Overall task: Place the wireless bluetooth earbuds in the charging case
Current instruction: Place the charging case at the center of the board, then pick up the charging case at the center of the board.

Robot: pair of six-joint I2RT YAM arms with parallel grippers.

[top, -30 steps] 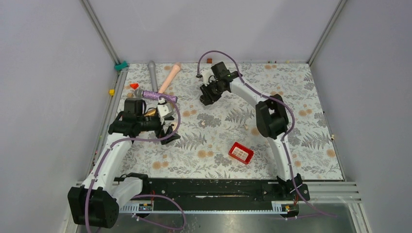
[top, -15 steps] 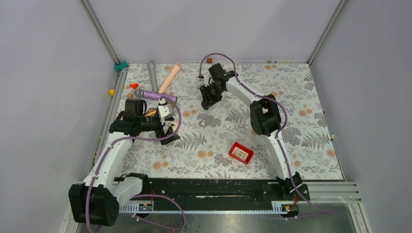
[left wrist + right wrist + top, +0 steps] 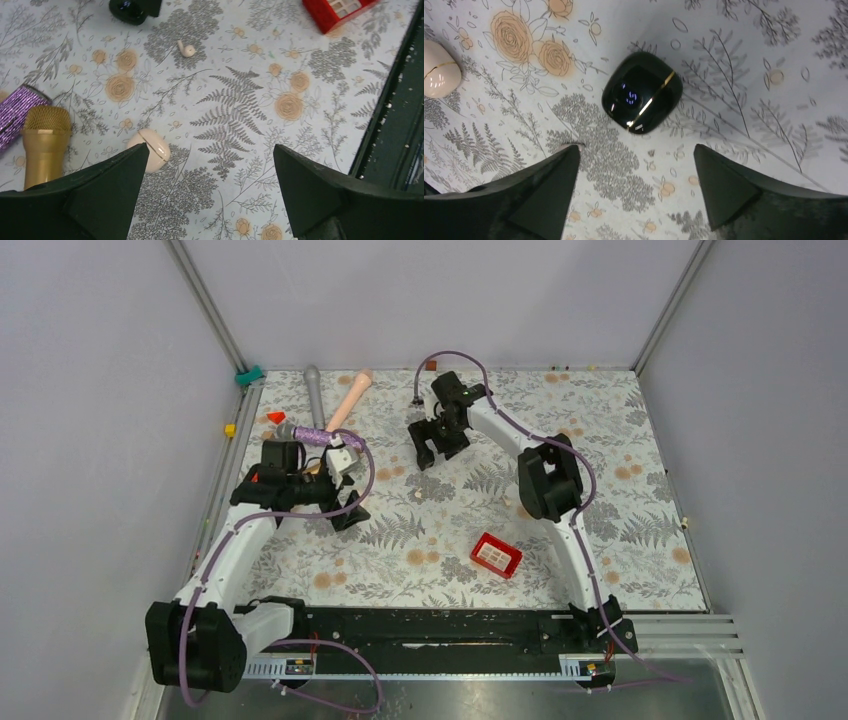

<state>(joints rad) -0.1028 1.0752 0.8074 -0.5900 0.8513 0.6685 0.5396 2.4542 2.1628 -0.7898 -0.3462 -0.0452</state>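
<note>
**Both cases shut, one earbud loose on the floral table**

Grey walls box in a table (image 3: 620, 530) covered with a fern-and-rose print. No writing can be read on anything; bluish glints on the black case's lid are too faint to make out as a mark.

The black charging case (image 3: 642, 92) lies closed on the table at the far middle, a thin gold line running along its seam. The right arm (image 3: 545, 485) reaches out over it. The right jaws are spread wide and hold nothing, and in the right wrist view the case sits between the two fingers, untouched.

A cream charging case (image 3: 150, 149), also closed, lies on the left side of the table. It is just beside the head of a gold microphone (image 3: 45, 135) and near a purple glitter handle (image 3: 17, 115). The left arm (image 3: 240, 540) hangs above this spot with the left jaws wide apart and empty.

One whitish-cream earbud (image 3: 186, 49) lies alone on the table between the cream case and the black one, touching neither.

A red box (image 3: 496, 555) stands open near the front middle, well apart from both cases. It holds pale pieces too small to identify.
</note>
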